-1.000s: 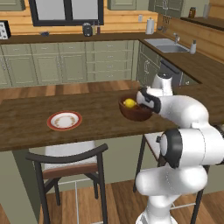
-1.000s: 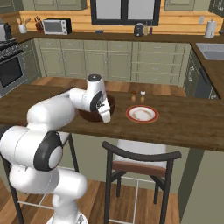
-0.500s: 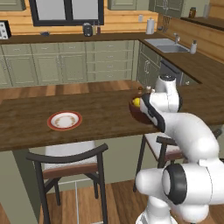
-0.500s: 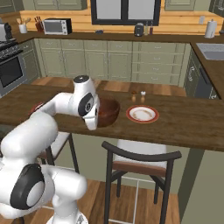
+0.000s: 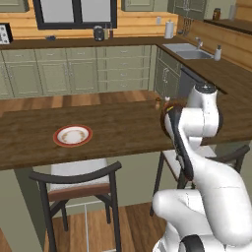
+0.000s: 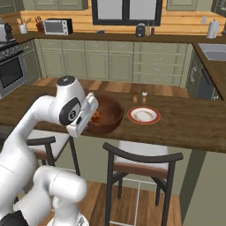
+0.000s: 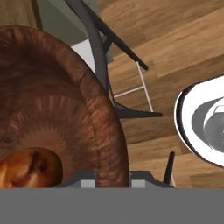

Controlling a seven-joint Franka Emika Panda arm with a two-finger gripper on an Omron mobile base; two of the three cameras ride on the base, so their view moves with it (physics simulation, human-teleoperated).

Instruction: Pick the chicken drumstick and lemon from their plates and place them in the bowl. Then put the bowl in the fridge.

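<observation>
Bowl (image 6: 107,115) of thick ridged reddish-brown wood

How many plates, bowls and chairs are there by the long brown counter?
Plates: 2
Bowls, held by the gripper: 1
Chairs: 2
Total: 5

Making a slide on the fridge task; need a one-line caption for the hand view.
Gripper shut on the wooden bowl rim, drumstick inside, chair and floor below.
</observation>
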